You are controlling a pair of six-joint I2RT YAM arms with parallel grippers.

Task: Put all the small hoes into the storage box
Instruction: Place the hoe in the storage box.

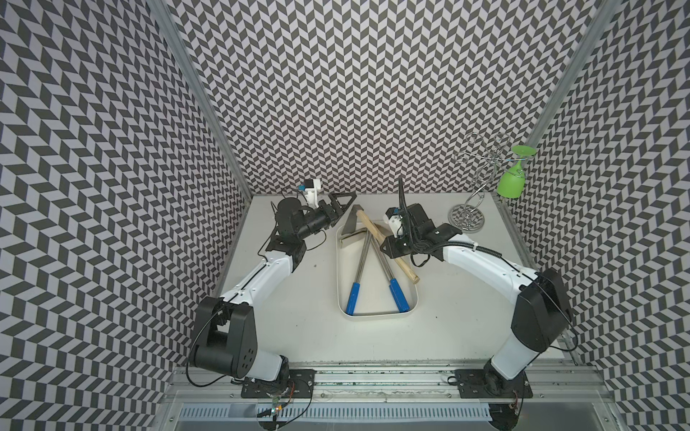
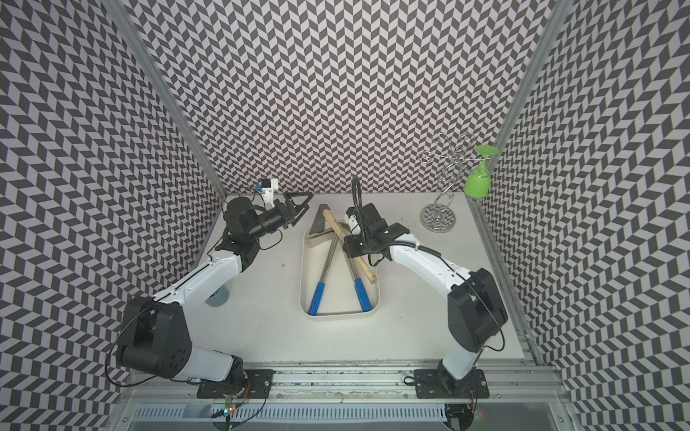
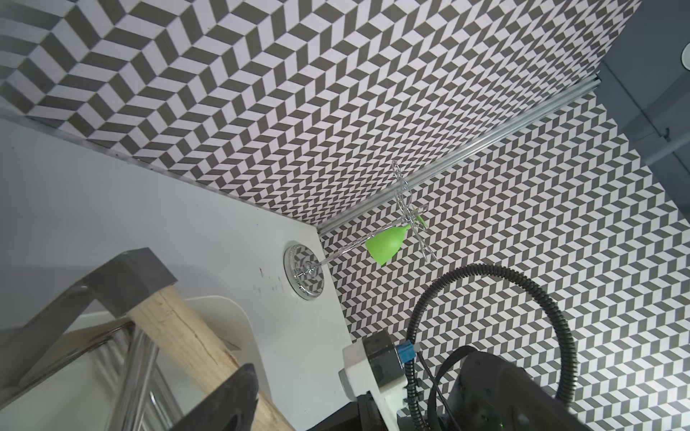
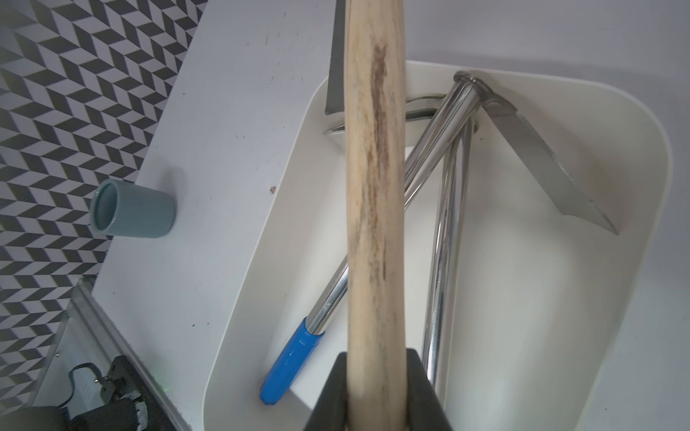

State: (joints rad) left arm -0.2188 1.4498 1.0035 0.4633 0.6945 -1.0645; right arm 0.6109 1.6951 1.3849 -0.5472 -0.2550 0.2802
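Note:
The small hoe (image 1: 367, 226) has a pale wooden handle and a grey metal head. It lies slantwise over the far end of the cream-white storage box (image 1: 377, 316), with the handle end out past the right rim. My right gripper (image 1: 390, 247) is shut on the wooden handle (image 4: 375, 186), a black finger on each side of it. My left gripper (image 1: 344, 201) stands open just left of the hoe's head (image 3: 123, 276), holding nothing. In the left wrist view both of its fingers (image 3: 231, 399) show. Both top views show the hoe (image 2: 336, 225) and the box (image 2: 338, 315).
Two steel tools with blue grips (image 1: 353, 298) (image 1: 398, 294) lie crossed inside the box. A chrome wire rack (image 1: 466, 218) stands at the back right with a green glass (image 1: 509, 183) hanging upside down from it. A grey-blue cup (image 4: 130, 209) stands left of the box, under my left arm.

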